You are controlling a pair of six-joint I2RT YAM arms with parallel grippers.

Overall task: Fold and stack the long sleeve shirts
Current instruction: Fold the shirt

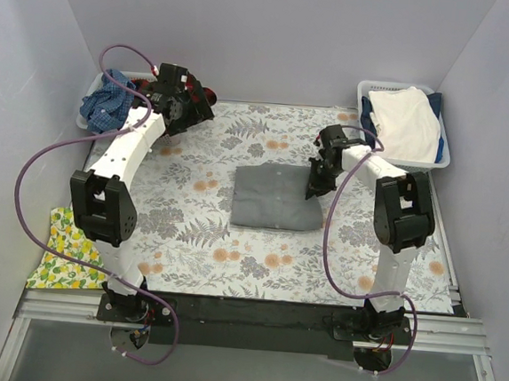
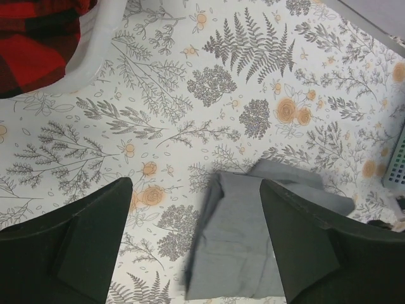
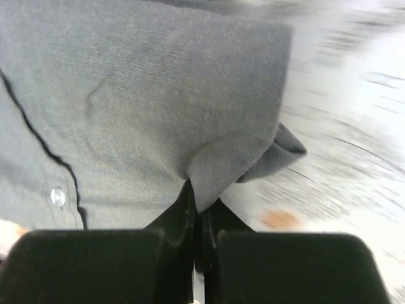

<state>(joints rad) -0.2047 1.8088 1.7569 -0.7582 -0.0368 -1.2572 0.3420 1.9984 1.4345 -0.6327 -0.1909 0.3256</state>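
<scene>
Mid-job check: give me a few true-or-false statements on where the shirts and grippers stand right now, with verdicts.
1. The right gripper is shut on an edge of the grey shirt. True.
2. The left gripper is shut on cloth. False: it is open and empty above the table cover.
3. The grey shirt lies folded on the table cover. True.
4. Both baskets are empty. False: the left basket holds a blue checked shirt and a red-black plaid shirt; the right basket holds white cloth.

One grey shirt (image 1: 272, 198), one blue checked shirt (image 1: 106, 108), one red plaid shirt (image 2: 31, 50), two baskets (image 1: 444, 161) (image 1: 83, 123), one lemon-print cloth (image 1: 69, 246)
</scene>
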